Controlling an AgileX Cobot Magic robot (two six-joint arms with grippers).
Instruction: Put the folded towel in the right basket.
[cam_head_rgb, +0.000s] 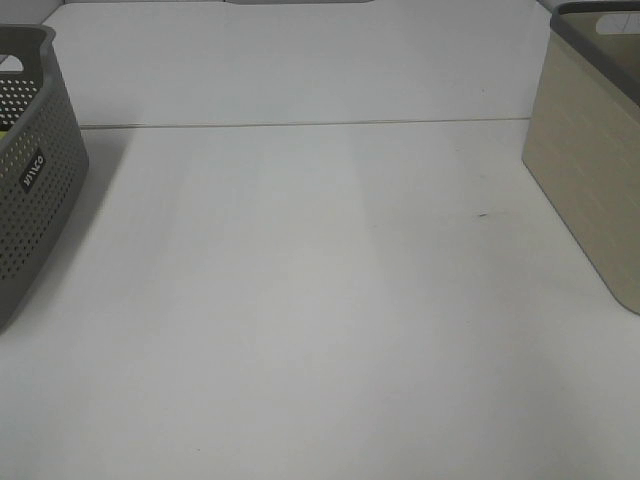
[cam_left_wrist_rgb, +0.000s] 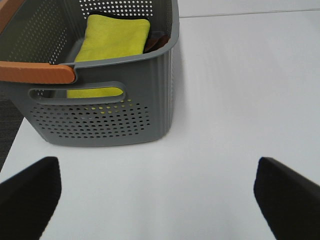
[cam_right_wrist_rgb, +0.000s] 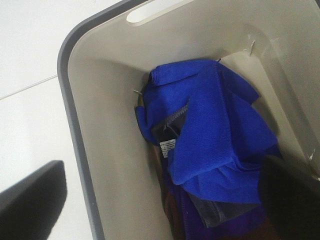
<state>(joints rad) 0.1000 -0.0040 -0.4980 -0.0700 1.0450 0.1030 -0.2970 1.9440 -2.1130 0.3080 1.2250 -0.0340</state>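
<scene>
Grey perforated basket (cam_head_rgb: 30, 170): at the left edge of the overhead view, cut off by the frame, contents hidden from there. The left wrist view shows its handle slot and, inside, a folded yellow towel (cam_left_wrist_rgb: 114, 40) lying flat, with a dark brownish item (cam_left_wrist_rgb: 157, 41) beside it, too little visible to identify. An orange bar (cam_left_wrist_rgb: 37, 72) crosses the near rim; what it belongs to cannot be told.

Beige basket (cam_head_rgb: 590, 170): at the right edge, grey rim, also cut off, interior hidden from overhead. The right wrist view looks down into it: a blue towel (cam_right_wrist_rgb: 210, 135) lies loosely crumpled inside against the wall, white label showing, with darker fabric beneath that is hard to make out.

Left tool (cam_left_wrist_rgb: 157, 195): fingers (cam_left_wrist_rgb: 30, 192) spread wide, released, holding nothing, over bare tabletop (cam_head_rgb: 320, 300) just near of the grey basket.

Right tool (cam_right_wrist_rgb: 165, 200): above the beige basket's rim, fingers apart, one outside the wall, the other over the interior; nothing between them.

Tabletop: white, a seam running across the far part, open between the two baskets, which stand well apart.
</scene>
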